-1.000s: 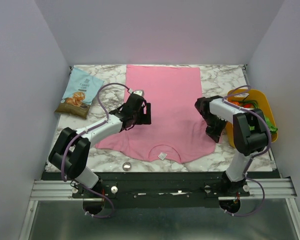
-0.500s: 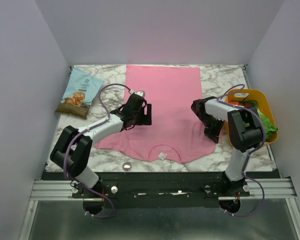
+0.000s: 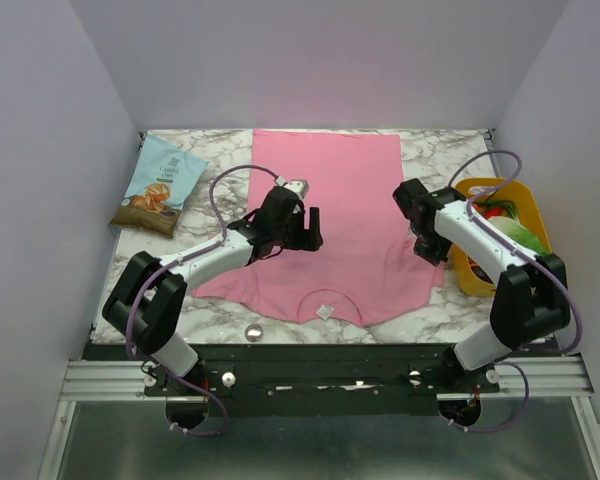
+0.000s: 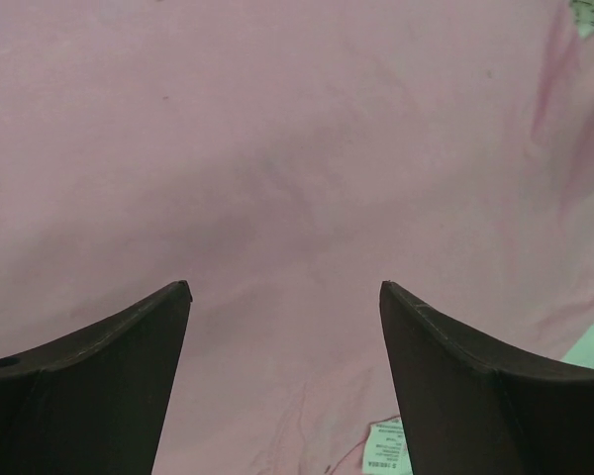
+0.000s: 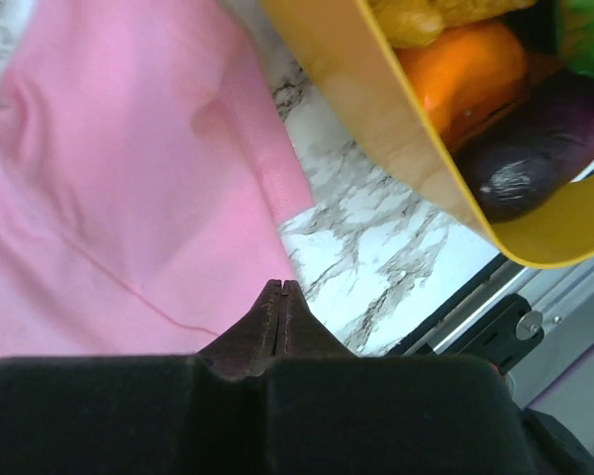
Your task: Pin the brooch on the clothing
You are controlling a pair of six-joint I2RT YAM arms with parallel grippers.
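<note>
The pink T-shirt (image 3: pixel 330 210) lies flat on the marble table, its neckline with the white label (image 3: pixel 324 312) toward me. The brooch (image 3: pixel 252 332), a tiny silvery disc, lies on the table near the front edge, left of the neckline and off the shirt. My left gripper (image 3: pixel 310 228) is open and empty over the shirt's left middle; the left wrist view shows pink fabric (image 4: pixel 297 148) between its wide-apart fingers. My right gripper (image 3: pixel 432 250) is shut and empty over the shirt's right sleeve (image 5: pixel 129 178), next to the yellow bin.
A yellow bin (image 3: pixel 510 235) with toy vegetables stands at the right edge; its wall (image 5: pixel 376 109) is close to my right gripper. A blue snack bag (image 3: pixel 160 185) lies at the back left. White walls enclose the table.
My left gripper has moved right, further over the shirt. My right arm has swung its elbow outward to the right, and its gripper has shifted slightly toward the bin. The brooch has not moved.
</note>
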